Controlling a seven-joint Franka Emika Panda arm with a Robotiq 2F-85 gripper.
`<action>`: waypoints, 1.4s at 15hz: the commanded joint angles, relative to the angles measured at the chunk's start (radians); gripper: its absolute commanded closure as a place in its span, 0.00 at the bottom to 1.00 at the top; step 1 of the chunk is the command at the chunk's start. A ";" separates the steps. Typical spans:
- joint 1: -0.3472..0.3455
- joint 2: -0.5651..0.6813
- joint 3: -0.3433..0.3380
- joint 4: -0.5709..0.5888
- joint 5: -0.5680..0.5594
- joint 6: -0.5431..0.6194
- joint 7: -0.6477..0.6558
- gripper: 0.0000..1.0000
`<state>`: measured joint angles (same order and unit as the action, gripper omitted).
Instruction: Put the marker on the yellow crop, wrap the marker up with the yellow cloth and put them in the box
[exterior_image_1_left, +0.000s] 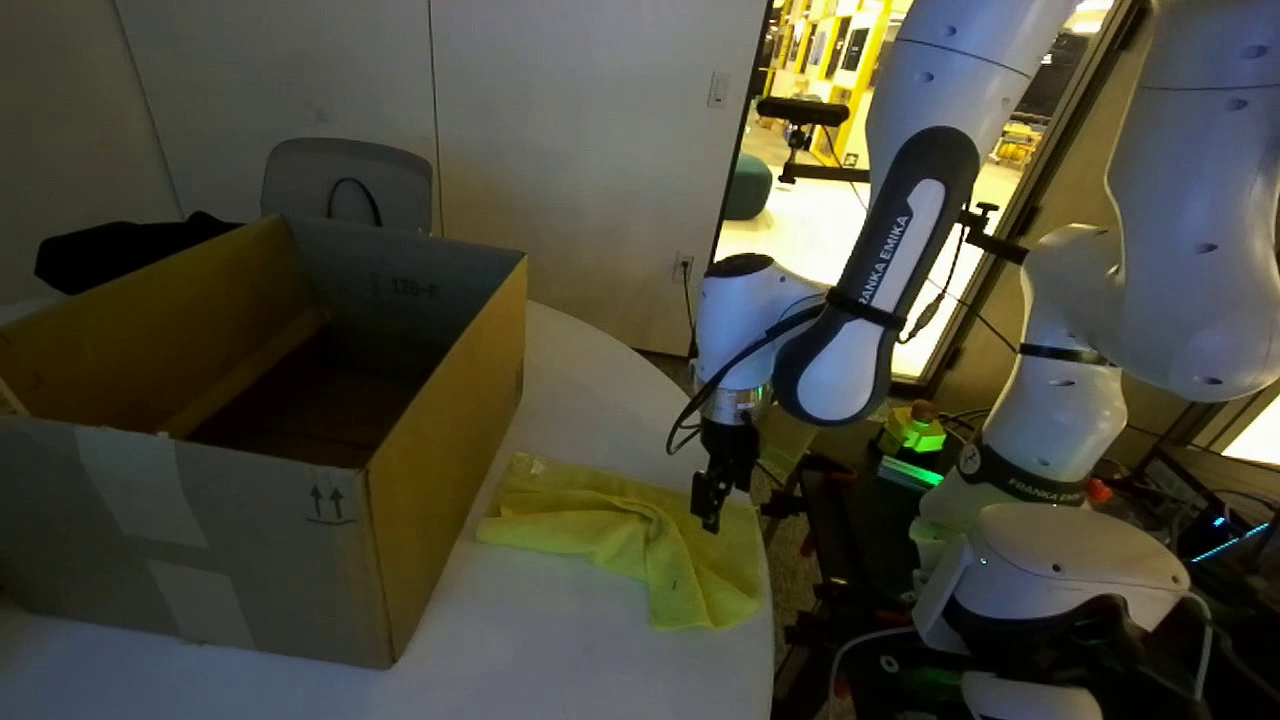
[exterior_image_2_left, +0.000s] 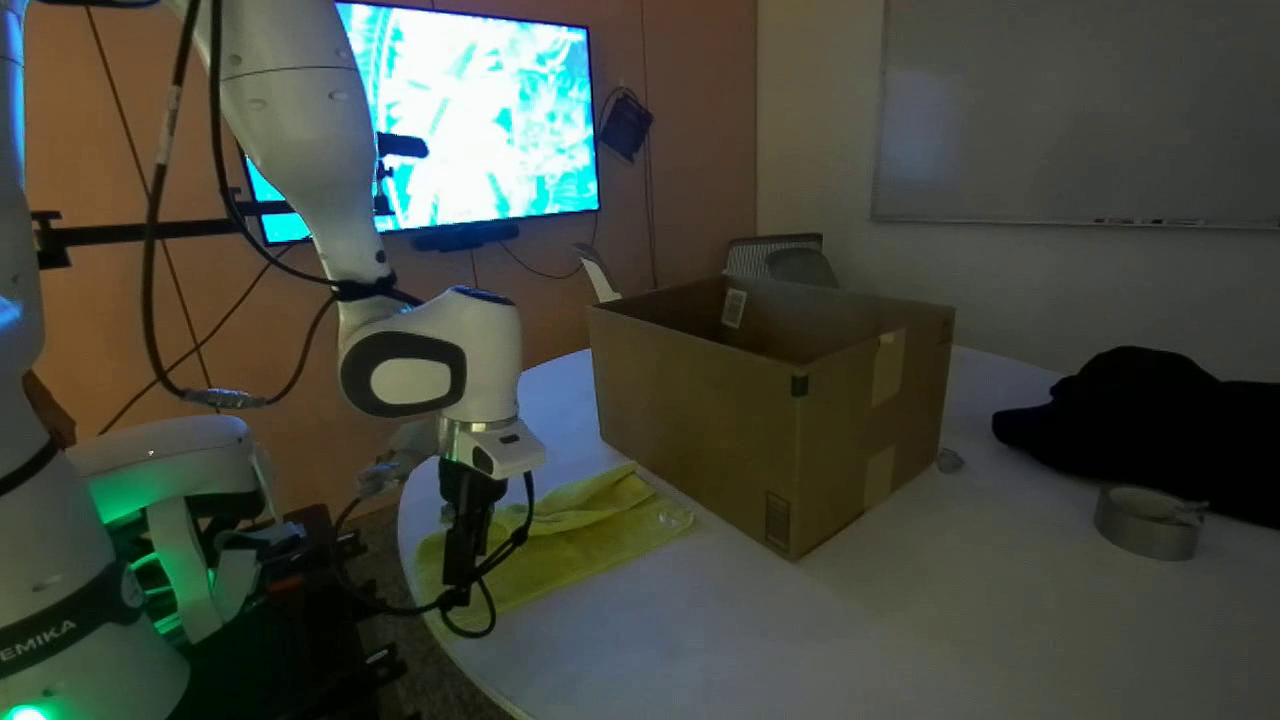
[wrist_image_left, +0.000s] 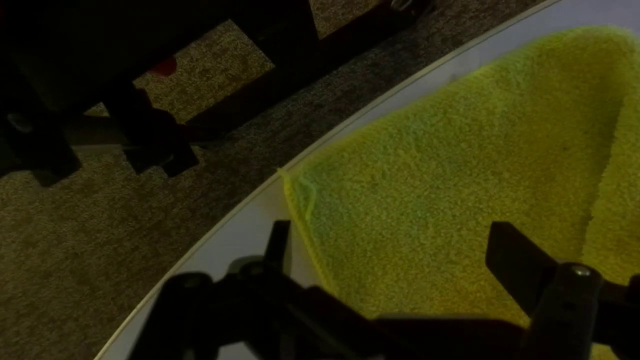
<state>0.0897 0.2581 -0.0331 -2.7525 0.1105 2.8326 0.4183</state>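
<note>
We see a yellow cloth (exterior_image_1_left: 600, 530) at the lower centre of the frame in an exterior view, rumpled, with thick folds bunched along its middle, lying on a white, curved-edged surface (exterior_image_1_left: 590, 670). The wrist view shows its fuzzy pile and a corner with a loose thread at the surface's rim. Just beside the cloth, an open-topped cardboard box (exterior_image_1_left: 280, 540) fills the left of the frame, its tall side wall rising between the cloth and the box's inside. In an exterior view, a grey roll of tape (exterior_image_2_left: 1145, 525) and a black heap of fabric (exterior_image_2_left: 1180, 430) lie towards the right edge. In an exterior view, the white arm (exterior_image_1_left: 910, 215) reaches in from the upper right, wrist pointing straight down. The pincer (wrist_image_left: 389, 240) is over the cloth's right end, its jaws spread wide, holding nothing; we cannot tell whether the tips touch it.
</note>
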 joint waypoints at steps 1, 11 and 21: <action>-0.064 0.050 0.042 0.001 0.066 0.063 -0.119 0.00; -0.331 0.134 0.271 0.011 0.264 0.130 -0.417 0.39; -0.279 0.065 0.286 0.021 0.228 0.097 -0.434 0.71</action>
<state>-0.2353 0.3554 0.2587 -2.7375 0.3547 2.9322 -0.0161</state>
